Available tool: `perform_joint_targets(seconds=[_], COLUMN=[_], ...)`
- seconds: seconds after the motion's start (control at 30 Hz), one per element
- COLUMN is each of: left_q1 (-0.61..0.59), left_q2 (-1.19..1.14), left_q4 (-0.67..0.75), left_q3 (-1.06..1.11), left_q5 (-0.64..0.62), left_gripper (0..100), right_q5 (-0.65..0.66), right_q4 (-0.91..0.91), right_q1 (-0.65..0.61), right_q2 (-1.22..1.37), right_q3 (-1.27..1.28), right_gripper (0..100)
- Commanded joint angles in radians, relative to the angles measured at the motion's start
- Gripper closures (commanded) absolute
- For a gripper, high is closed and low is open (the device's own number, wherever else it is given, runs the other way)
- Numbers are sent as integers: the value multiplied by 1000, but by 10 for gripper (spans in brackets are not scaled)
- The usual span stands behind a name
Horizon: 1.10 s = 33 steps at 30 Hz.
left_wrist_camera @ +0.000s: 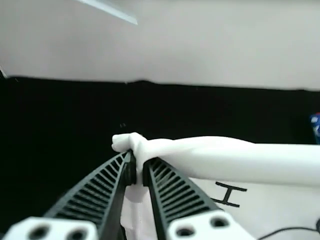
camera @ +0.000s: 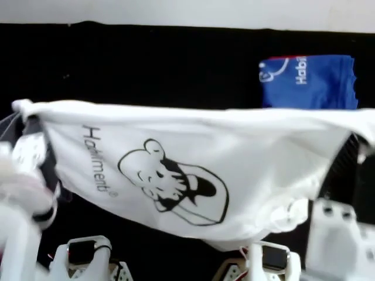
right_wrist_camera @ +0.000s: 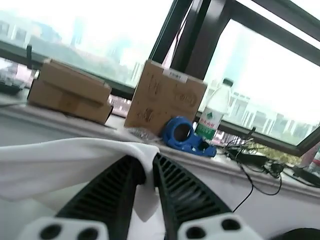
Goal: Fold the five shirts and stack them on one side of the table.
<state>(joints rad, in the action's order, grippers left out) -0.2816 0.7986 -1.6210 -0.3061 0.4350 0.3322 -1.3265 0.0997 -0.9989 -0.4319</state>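
A white shirt point(camera: 176, 170) with a black cartoon print hangs stretched in the air across the table, held up by both arms. My left gripper point(left_wrist_camera: 138, 169) is shut on the shirt's bunched corner point(left_wrist_camera: 131, 143), at the left end point(camera: 23, 111) in the high view. My right gripper point(right_wrist_camera: 149, 169) is shut on the opposite corner point(right_wrist_camera: 142, 150), near the right end point(camera: 360, 137). A folded blue shirt point(camera: 309, 81) lies on the black table point(camera: 146, 64) at the far right.
The arms' white bases point(camera: 88, 257) stand at the near edge. The right wrist view looks out past a sill with cardboard boxes point(right_wrist_camera: 165, 97), a blue object point(right_wrist_camera: 182, 135) and a bottle point(right_wrist_camera: 214, 116) at the windows.
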Motion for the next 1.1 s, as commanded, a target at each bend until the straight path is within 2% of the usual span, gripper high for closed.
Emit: perform_joint_targets(seconds=[0.0,0.1,0.23,0.33,0.4,0.63,0.87,1.07], left_q1=[-13,-13,-12,-12,-12,-24,-41,-39], left_q2=[1,1,1,-18,-85,-510,-854,-1113], left_q4=[137,292,565,741,790,769,545,459], left_q3=[262,492,736,808,773,400,-101,-349], left_q5=[-9,-9,-11,-41,-51,-48,-48,-46], left_gripper=[991,991,991,992,992,992,992,992], right_q5=[-2,-2,0,2,2,2,0,0], right_q4=[91,262,535,631,642,639,638,631], right_q1=[21,21,19,-25,-65,-150,-151,-163], right_q2=[58,82,170,288,375,719,949,1090], right_q3=[185,415,662,670,605,340,77,12], right_gripper=[992,992,992,992,992,992,992,992])
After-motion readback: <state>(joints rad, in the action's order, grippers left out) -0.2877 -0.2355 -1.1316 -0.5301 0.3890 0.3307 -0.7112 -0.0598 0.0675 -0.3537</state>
